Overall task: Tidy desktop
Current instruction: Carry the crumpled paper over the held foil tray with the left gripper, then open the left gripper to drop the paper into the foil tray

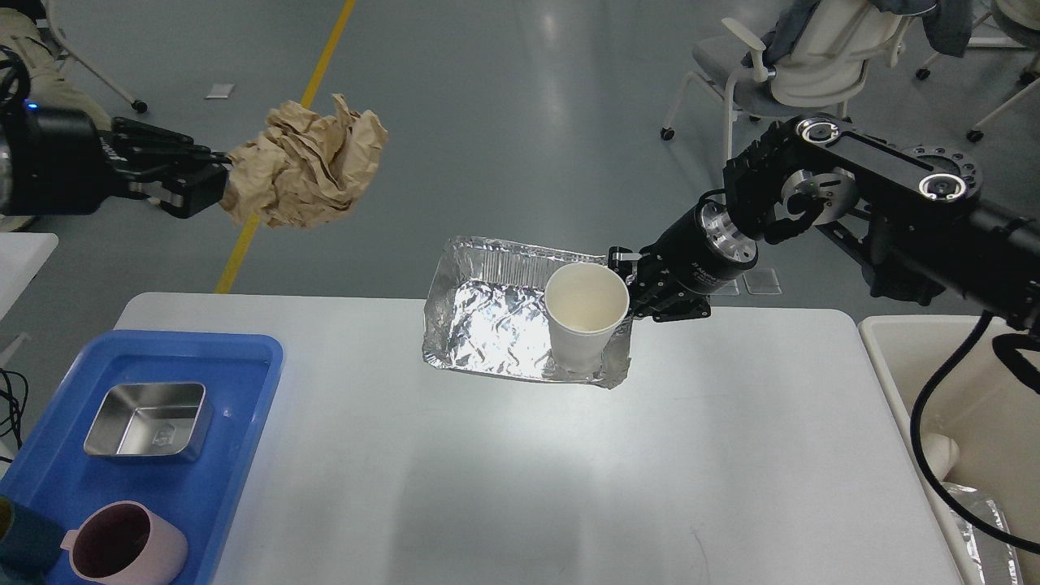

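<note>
Left gripper (213,185) clamped on crumpled brown paper (305,165), held high, beyond the desktop's (520,471) far left corner. Right gripper (630,286) at the paper cup (585,315), which is held up with the foil tray (487,325); fingers hidden behind the cup, but they grip. Cream bin (881,357) lies right of and nearer than the right gripper, so the right arm is closer; the paper has the whole desktop to cross.

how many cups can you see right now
2. A white paper cup is held up with the foil tray above the table, by the right gripper. A pink cup sits in the blue tray, bottom left. Others may lie beyond the frame's edge.
</note>
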Available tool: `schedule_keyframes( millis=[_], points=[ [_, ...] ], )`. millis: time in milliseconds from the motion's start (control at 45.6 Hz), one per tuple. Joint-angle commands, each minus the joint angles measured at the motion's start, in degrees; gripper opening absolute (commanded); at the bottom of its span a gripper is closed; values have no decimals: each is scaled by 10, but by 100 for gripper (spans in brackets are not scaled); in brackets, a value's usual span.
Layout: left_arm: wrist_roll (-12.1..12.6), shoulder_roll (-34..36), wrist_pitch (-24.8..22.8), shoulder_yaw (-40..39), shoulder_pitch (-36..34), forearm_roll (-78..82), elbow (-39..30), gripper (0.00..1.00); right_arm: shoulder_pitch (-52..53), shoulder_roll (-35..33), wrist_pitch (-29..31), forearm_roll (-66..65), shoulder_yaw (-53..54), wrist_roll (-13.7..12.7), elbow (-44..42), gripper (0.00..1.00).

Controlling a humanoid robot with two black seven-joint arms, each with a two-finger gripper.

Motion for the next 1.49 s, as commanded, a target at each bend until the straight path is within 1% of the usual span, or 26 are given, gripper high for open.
schedule_keyframes(
  millis=[0, 154, 439, 571, 658, 900, 944, 1009, 1031, 1097, 1119, 1207, 1383, 1470],
  points=[
    [0, -52, -18, 0, -18, 48, 0, 5, 1, 0, 0, 0, 0, 0, 4, 0],
    [0, -102, -48, 0, -44, 88, 0, 5, 2, -1, 0, 0, 0, 0, 6, 0],
    [0, -170, -97, 1, -84, 117, 2, 5, 1, 0, 0, 0, 3, 0, 9, 0],
    [0, -193, -112, 2, -90, 125, 2, 5, 1, 0, -6, 0, 5, 0, 15, 0],
    [1, -204, -114, 11, -93, 129, 2, 8, 2, -2, -8, 0, 5, 0, 20, 0],
    [26, -214, -114, 34, -86, 128, 2, 28, 3, -6, -8, 0, 11, 0, 20, 0],
    [34, -216, -114, 39, -85, 128, 2, 33, 3, -7, -8, 0, 12, 0, 19, 0],
    [50, -224, -115, 41, -84, 125, 3, 50, 4, -7, -8, 0, 14, 0, 19, 0],
    [54, -227, -115, 41, -84, 123, 3, 58, 4, -8, -8, 0, 14, 0, 19, 0],
    [66, -240, -114, 35, -84, 118, 12, 93, 4, -8, -8, 0, 15, 0, 18, 0],
    [66, -245, -114, 35, -84, 114, 15, 97, 4, -8, -8, 0, 15, 0, 18, 0],
    [68, -261, -110, 34, -84, 96, 22, 97, 4, -8, -8, -1, 14, 1, 18, 0],
    [68, -269, -102, 28, -84, 79, 25, 97, 4, -12, -8, -1, 15, 0, 18, 0],
    [69, -269, -93, 13, -84, 69, 25, 97, 3, -15, -8, -1, 14, 0, 18, 0]
  ],
)
